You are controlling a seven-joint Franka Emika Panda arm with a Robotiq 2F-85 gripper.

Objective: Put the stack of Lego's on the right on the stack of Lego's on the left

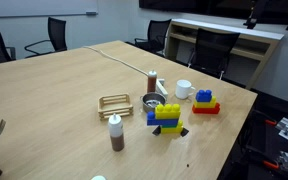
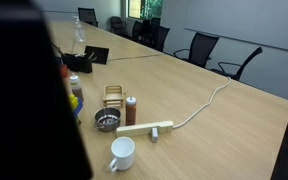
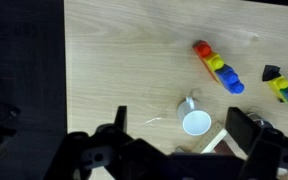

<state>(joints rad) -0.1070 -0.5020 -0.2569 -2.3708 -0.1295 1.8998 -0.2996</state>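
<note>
Long pale wood worktop [image 1: 64,90] in a meeting room. Black office chairs [image 2: 200,46] line its sides. A white cable [image 2: 210,100] trails across to a power strip [image 2: 144,128]. Walls plain grey.

Red-based stack [image 1: 206,103], red then yellow with blue on top, stands near the worktop's edge, just beside a white mug [image 1: 183,89]. Black-based stack [image 1: 167,115], blue and yellow bricks, stands apart from it, close to a metal strainer [image 1: 151,103]. Both stacks rest on the worktop, nothing gripping them. A brown bottle [image 1: 115,133] and a wooden rack [image 1: 114,103] sit nearby.

Wrist view: claw [image 3: 177,125] is high over the worktop, fingers [image 3: 119,125] spread wide, nothing between them. The mug lies under it; the red-based stack is farther up the frame, well clear. The black-based stack is cut off by that view's right edge. The left part of the view, past the worktop's edge, is dark and unreadable.

In an exterior view a large dark mass [image 2: 24,100] fills the left side and hides most of the Lego. Only a scrap of colour shows at its edge.
</note>
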